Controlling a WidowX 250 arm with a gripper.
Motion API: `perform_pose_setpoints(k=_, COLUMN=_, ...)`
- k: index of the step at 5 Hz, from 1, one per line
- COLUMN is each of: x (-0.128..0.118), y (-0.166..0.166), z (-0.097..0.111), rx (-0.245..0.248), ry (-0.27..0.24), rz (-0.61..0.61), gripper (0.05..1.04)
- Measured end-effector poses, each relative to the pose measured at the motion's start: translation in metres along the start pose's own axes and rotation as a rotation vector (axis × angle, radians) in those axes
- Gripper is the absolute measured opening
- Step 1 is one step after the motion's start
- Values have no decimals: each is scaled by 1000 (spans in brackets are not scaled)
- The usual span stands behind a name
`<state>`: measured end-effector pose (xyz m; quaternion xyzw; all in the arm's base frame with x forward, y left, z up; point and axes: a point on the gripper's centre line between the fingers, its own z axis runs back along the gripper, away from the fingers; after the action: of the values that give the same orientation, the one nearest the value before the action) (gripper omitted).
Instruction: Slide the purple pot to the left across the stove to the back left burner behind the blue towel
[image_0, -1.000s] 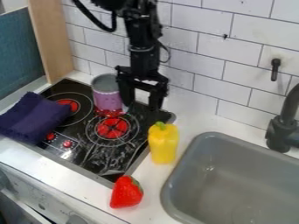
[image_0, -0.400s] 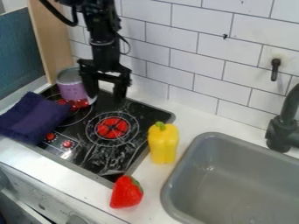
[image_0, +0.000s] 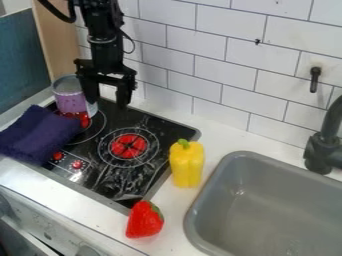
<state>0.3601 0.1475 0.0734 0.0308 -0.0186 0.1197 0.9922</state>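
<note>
Here's the gripper (image_0: 107, 103) over the back of the stove (image_0: 160, 131), fingers spread wide, nothing between them! One finger is right up at the purple can (image_0: 68, 104), which stands on the rear-left burner, beside the dark cloth (image_0: 39, 133). Yellow pepper (image_0: 186, 166) and strawberry (image_0: 143, 221) sit nearer the sink (image_0: 267, 200).

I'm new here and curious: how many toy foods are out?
2: the yellow pepper between stove and sink, and the strawberry by the stove's near corner. The cloth might hide more.
</note>
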Motion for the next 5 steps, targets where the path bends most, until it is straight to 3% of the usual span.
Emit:
perform_pose_setpoints(k=1, x=-3, y=6, z=-1, rx=-6, ry=11, rz=-4, gripper=1000)
perform_pose_setpoints(k=2, x=-12, y=-1, z=-5, rx=-47, ry=44, rz=-27, gripper=1000)
perform_pose_setpoints(k=3, x=-35, y=-7, z=23, rx=-49, ry=38, rz=-121, gripper=1000)
perform_pose_setpoints(k=4, x=-83, y=-25, z=41, rx=44, ry=108, rz=-284, gripper=1000)
perform_pose_setpoints(k=5, x=-129, y=-17, z=47, rx=95, ry=186, rz=-413, gripper=1000)
